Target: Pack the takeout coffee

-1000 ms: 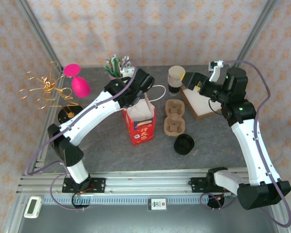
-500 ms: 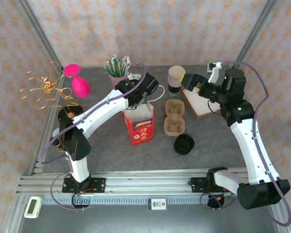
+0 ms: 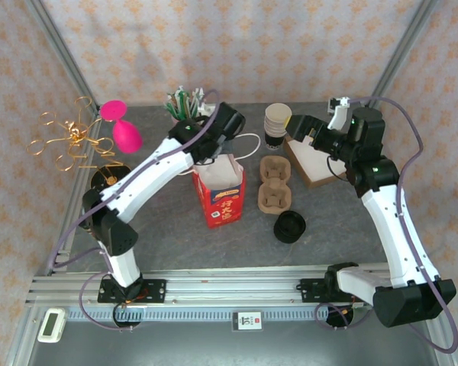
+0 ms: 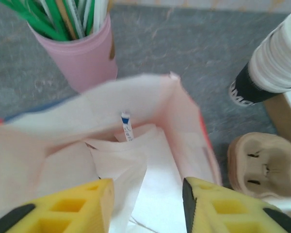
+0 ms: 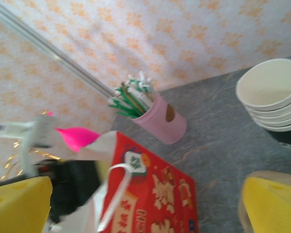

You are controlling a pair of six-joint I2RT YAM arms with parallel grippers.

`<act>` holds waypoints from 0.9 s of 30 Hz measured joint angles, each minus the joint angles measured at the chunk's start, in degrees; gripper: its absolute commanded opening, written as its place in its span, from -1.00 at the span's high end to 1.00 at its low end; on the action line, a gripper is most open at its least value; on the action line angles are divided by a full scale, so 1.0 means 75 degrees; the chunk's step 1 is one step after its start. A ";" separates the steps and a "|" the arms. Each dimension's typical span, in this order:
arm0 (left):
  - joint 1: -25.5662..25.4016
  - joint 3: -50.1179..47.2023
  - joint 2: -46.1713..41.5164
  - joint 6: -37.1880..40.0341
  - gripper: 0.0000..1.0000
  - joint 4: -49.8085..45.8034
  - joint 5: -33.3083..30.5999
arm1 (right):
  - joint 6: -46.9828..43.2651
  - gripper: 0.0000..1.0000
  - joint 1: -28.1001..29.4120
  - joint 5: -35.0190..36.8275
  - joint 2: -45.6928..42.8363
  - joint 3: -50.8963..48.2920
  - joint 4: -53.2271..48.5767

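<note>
Left wrist view shows the left end effector [image 4: 146, 199], fingers spread, above the open mouth of the red paper bag [image 4: 155, 107] standing mid-surface [image 3: 168, 229], while the right end effector [image 3: 296, 124], likewise spread, sits beside the cup stack [image 3: 277, 126].

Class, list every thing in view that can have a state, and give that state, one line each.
paper bag: upright, mouth open
cup stack: upright, nested, top cup empty
cup carrier: lying flat, empty
straw holder: upright, holding straws
left gripper: open, over the bag's mouth
right gripper: open, empty
</note>
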 measured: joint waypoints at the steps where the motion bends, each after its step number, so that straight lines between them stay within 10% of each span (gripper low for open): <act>1: 0.0000 0.0003 -0.0256 0.0015 -0.05 0.0015 0.0003 | -0.0055 -0.99 0.0000 0.0201 0.0029 0.0000 -0.0015; 8: 0.0029 -0.0950 -0.2958 -0.0137 -0.53 0.0600 -0.0396 | -0.0289 -0.99 -0.0356 0.1574 0.0143 -0.0437 0.0099; 17: 0.1233 -0.6452 -0.7023 -0.1160 -0.98 0.1411 -0.2433 | -0.0475 -0.99 -0.0688 0.5292 -0.0207 -0.3786 0.2226; 27: 0.2063 -1.1074 -0.7108 0.0539 -0.99 0.5788 -0.2760 | -0.1046 -0.99 -0.0737 0.7015 0.0714 -0.6665 0.5995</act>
